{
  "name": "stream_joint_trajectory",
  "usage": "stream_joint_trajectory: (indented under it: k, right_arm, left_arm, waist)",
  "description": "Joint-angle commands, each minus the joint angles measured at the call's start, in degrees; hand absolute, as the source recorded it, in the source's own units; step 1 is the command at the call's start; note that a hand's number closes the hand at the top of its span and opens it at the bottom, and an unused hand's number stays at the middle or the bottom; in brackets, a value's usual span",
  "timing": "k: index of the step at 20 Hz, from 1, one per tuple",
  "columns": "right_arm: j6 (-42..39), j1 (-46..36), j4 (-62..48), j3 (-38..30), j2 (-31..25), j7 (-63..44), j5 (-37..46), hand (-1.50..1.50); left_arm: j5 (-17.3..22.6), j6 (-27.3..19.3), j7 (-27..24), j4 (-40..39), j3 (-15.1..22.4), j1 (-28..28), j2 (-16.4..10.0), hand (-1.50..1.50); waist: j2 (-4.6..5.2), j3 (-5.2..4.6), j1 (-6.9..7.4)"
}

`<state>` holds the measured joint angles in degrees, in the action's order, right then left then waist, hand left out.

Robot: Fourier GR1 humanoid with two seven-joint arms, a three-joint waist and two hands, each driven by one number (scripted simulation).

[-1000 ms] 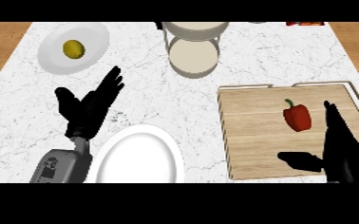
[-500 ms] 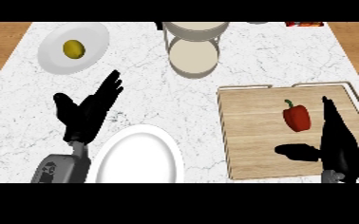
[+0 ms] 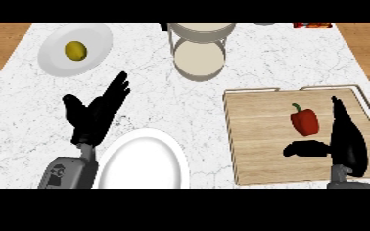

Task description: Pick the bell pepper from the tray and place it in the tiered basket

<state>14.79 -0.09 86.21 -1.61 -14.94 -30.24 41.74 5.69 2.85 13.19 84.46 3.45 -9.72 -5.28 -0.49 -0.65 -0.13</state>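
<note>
With fingers (image 3: 339, 113) straight and thumb apart, the right hand (image 3: 349, 142), just beside the bell pepper (image 3: 304, 120) near the tray's (image 3: 260, 137) right edge, risked toppling it.

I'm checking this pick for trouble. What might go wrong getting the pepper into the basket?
1. The right hand is open beside the pepper, not around it; closing off-centre may nudge it across the tray rather than grip it.
2. The basket stands beyond the tray's rim, its upper tier overlapping the lower one, so the pepper might catch an edge going in.
</note>
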Motion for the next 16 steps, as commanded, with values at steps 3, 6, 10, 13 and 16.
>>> stream_joint_trajectory:
  k: [3, 6, 10, 13, 16]
  right_arm:
    - [0.6, -4.0, -7.4, -0.8, 1.2, 2.3, 1.8, -1.5]
    - [-1.0, -5.4, -10.1, -1.0, 0.7, 5.8, -0.3, -1.5]
    - [2.6, -3.5, -9.3, 1.1, 3.4, 12.4, -0.3, 1.5]
    - [1.1, -7.7, -13.3, 0.9, 1.4, 11.9, 1.9, 1.5]
    - [3.3, -5.5, -9.7, 2.0, 3.7, 11.0, 3.4, 1.5]
  left_arm:
    - [0.5, 1.4, 0.9, -0.8, -1.2, -1.5, -0.1, 0.0]
    - [-1.9, -1.8, 1.6, 1.3, 0.3, -0.9, 1.7, 0.0]
    - [1.9, 2.2, 3.5, 2.7, -2.3, -0.2, -1.4, 0.0]
    - [0.4, 1.0, 1.6, -0.6, -1.5, -1.7, 0.4, 0.0]
    - [-1.1, 0.3, -1.5, -1.5, -0.7, -1.1, 1.5, 0.0]
  waist:
    - [0.52, 0.65, 0.2]
    - [0.54, 0.67, 0.31]
    - [0.52, 0.67, 0.35]
    - [0.66, 0.66, 0.34]
    - [0.54, 0.64, 0.05]
